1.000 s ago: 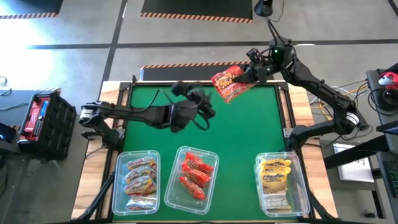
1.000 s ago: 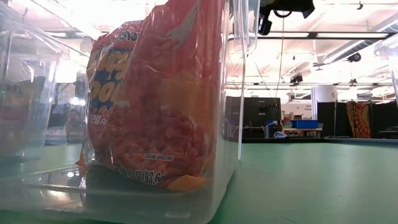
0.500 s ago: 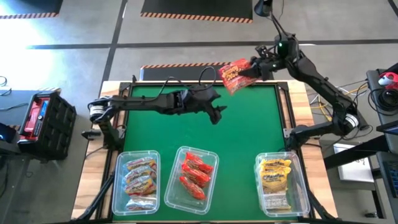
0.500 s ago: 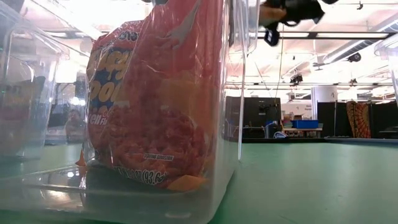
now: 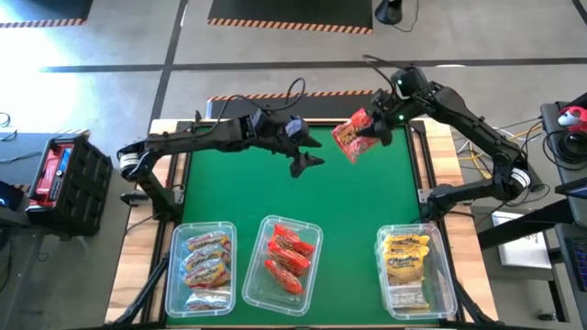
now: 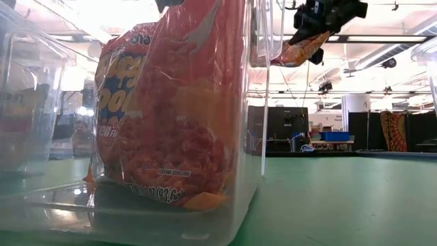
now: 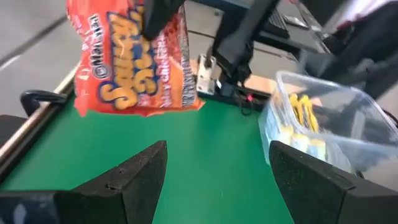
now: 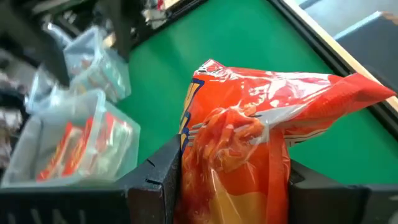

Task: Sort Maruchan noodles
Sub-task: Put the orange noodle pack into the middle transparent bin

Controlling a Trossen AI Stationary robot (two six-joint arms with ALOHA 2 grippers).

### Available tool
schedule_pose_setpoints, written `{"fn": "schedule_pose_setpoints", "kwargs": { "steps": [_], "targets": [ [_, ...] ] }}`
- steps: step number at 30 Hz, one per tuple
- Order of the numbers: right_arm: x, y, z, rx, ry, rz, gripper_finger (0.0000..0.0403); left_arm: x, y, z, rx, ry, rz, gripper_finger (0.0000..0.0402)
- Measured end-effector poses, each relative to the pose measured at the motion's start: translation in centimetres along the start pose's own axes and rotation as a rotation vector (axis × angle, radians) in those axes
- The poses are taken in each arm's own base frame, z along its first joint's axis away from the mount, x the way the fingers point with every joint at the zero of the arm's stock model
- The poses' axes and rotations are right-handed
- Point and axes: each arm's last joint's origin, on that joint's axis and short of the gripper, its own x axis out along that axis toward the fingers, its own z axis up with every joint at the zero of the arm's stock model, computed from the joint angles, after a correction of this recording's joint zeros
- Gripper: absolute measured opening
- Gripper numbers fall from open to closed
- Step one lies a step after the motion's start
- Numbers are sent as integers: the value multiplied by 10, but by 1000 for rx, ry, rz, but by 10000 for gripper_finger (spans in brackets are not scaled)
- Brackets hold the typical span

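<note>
An orange-pink noodle packet (image 5: 351, 139) is pinched by the right gripper (image 5: 371, 126) above the green mat's (image 5: 358, 202) far edge, its long axis tilted. The left gripper (image 5: 304, 162) is held spread nearby.

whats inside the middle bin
The middle bin holds red noodle packets, two or three by the high view, lying overlapped. Anything beneath them is covered. The low view shows one red packet leaning against the clear wall, hiding whatever lies behind it.

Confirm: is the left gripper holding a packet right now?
No. In the left wrist view the left gripper is open with nothing between its fingers; the right gripper holds the red packet.
</note>
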Motion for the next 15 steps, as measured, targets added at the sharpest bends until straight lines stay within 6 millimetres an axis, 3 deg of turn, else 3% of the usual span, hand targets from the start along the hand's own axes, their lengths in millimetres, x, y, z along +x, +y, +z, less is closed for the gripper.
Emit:
{"fn": "schedule_pose_setpoints", "kwargs": {
  "steps": [8, 12, 15],
  "targets": [
    [14, 31, 3, -197, 73, 57, 135, -15, -3, 17, -2, -83, -255, 265],
    [21, 54, 8, -293, 86, 102, 135, -13, -3, 15, -57, -77, -240, 266],
    [24, 67, 11, -378, 97, 42, 135, -10, 0, 13, -69, -66, -234, 266]
  ]
}}
